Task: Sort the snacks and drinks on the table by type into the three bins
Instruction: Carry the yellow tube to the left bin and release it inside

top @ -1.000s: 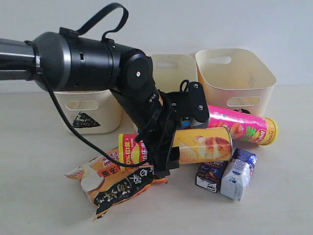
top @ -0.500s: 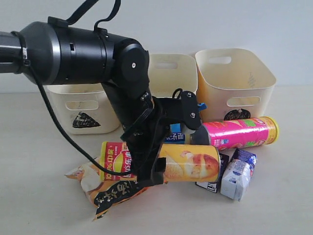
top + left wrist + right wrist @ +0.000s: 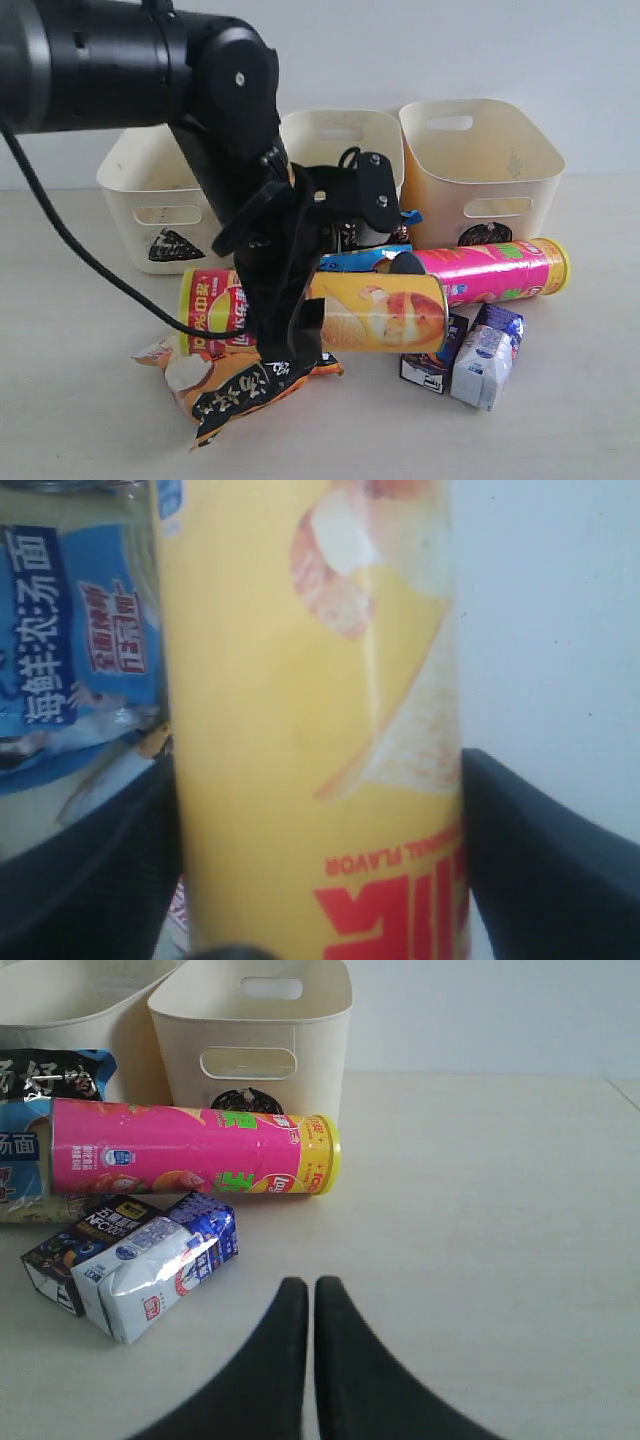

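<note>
Over the table [image 3: 560, 430], left end effector [image 3: 315, 780] clamps yellow tube [image 3: 380, 315], jaws part-spread.

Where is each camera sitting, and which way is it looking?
Exterior view: off the arms, low by the table, facing the bins and wall; shows the left arm, its left pincer gripping the yellow tube.
Left wrist view: on the left arm, pressed close to that tube, pincer fingers either side.
Right wrist view: on the right arm, low, facing the pink tube and two cartons; shut right pincer shows.
Shared: exterior and right wrist both see pink tube and cartons.
</note>
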Robot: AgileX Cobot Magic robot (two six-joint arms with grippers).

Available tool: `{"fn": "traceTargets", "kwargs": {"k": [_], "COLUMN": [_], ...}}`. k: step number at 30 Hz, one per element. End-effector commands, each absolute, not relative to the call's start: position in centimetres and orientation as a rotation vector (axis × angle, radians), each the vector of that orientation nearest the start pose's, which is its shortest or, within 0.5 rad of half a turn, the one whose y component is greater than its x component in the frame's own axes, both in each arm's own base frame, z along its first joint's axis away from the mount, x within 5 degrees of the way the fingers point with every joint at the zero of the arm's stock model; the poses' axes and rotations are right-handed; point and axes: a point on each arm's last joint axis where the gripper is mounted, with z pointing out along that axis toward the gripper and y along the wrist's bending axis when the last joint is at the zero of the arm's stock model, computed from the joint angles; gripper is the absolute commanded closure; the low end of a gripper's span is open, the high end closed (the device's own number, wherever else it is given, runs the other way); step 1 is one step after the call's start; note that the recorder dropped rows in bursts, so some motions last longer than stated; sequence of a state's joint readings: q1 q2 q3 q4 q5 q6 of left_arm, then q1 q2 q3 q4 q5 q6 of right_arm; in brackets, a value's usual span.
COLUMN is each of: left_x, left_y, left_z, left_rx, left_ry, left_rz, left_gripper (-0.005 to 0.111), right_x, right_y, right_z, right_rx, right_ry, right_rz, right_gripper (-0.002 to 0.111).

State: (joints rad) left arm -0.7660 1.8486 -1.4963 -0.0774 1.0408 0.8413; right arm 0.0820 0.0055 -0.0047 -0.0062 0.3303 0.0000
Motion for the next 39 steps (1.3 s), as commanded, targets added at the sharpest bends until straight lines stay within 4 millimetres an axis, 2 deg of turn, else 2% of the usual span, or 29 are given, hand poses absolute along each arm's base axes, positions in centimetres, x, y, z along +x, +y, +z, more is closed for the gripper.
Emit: {"fn": "traceTargets", "kwargs": {"k": [1, 6, 12, 16, 23, 26, 30, 33, 36, 39], "left_x": [26.9, 28.1, 30.7, 33.0, 36.6, 38.4, 41.3, 43.6, 45.4, 46.2], "left_y": [-25.8, -22.5, -18.4, -16.2, -13.7, -13.3, -13.3, -12.8, -12.1, -11.7], "left_z": [28.3, 31.1, 33.5, 34.4, 35.3, 34.4, 32.2, 29.5, 27.0, 25.2], "left_rx": [-2.369, -2.237, -2.009, -1.719, -1.277, -1.183, -1.110, -0.979, -0.919, -0.858], "left_ry": [-2.530, -2.756, -3.118, -3.453, -3.907, -4.004, -4.134, -4.227, -4.265, -4.273], "left_rz": [0.085, 0.044, 0.013, 0.037, 0.123, 0.135, 0.155, 0.179, 0.146, 0.145], "left_gripper": [0.102, 0.102, 0.102, 0.102, 0.102, 0.102, 0.102, 0.102, 0.102, 0.102], "right_x": [5.4, 5.4, 5.4, 5.4, 5.4, 5.4, 5.4, 5.4, 5.4, 5.4], "right_y": [0.4, 0.4, 0.4, 0.4, 0.4, 0.4, 0.4, 0.4, 0.4, 0.4], "right_z": [18.4, 18.4, 18.4, 18.4, 18.4, 18.4, 18.4, 18.4, 18.4, 18.4], "right_rx": [-0.077, -0.077, -0.077, -0.077, -0.077, -0.077, -0.077, -0.077, -0.077, -0.077], "right_ry": [1.804, 1.804, 1.804, 1.804, 1.804, 1.804, 1.804, 1.804, 1.804, 1.804], "right_rz": [0.050, 0.050, 0.050, 0.050, 0.050, 0.050, 0.050, 0.050, 0.050, 0.050], "right_gripper": [0.108, 0.108, 0.108, 0.108, 0.108, 0.108, 0.108, 0.108, 0.108, 0.108]}}
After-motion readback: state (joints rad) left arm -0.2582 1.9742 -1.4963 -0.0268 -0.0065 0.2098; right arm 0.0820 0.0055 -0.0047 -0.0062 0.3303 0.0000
